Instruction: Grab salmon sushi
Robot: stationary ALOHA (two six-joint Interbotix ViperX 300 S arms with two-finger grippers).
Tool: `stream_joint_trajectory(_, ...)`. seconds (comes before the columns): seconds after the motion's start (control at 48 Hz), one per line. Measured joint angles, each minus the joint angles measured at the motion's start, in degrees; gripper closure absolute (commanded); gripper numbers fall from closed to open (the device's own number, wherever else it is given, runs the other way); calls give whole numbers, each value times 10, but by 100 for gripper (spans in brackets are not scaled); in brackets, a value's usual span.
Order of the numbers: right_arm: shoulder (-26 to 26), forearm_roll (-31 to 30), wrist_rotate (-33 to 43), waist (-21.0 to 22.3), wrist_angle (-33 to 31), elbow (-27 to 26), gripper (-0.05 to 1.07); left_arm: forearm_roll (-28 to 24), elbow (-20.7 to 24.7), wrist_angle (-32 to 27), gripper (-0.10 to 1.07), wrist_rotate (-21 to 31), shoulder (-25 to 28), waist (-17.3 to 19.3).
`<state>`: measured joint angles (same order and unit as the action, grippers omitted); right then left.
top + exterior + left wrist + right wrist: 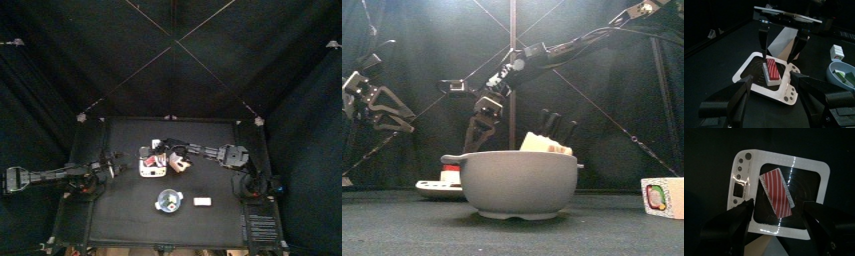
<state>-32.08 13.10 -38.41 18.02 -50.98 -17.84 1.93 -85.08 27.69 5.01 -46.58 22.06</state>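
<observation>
Right gripper (777, 225) is seen with its jaws spread wide and nothing between them, poised directly above the salmon sushi (777, 193). In the right wrist view the sushi is found in the middle of the frame, a striped red-and-white piece lying in the dark plate of a white cooktop (817, 178). Its long axis is tilted, running from the upper left toward the lower right of that frame, so it is not squared to the line between the two jaws; some wrist rotation is judged to be needed before the jaws are brought down on its long sides.

In the top view the cooktop (144, 171) is placed left of the table's centre, and the right arm is reached across the middle toward it. The left gripper (767, 97) is held beside the cooktop, jaws also parted and empty, with the sushi (773, 70) seen just beyond its tips. The right gripper is judged the better placed for the grasp, being overhead.

A grey bowl (519, 184) is set at the front of the table, and a small box (663, 196) is seen at lower right of the front view.
</observation>
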Motion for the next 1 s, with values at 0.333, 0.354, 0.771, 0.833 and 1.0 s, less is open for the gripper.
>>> stream_joint_trajectory(0.333,-8,-26,0,-5,33,-1,6,3,-1,0,2,0,0,1)
stream_joint_trajectory(0.354,-9,-26,-1,-5,35,0,6,3,-1,0,2,0,1,1)
stream_joint_trajectory(0.771,-32,-29,-4,-5,37,0,13,4,-1,0,2,0,0,2)
stream_joint_trajectory(0.833,-33,-29,-5,-5,37,-1,19,4,-1,0,2,0,0,1)
stream_joint_trajectory(1.0,-32,-29,-2,-6,36,0,30,4,-1,0,2,0,0,2)
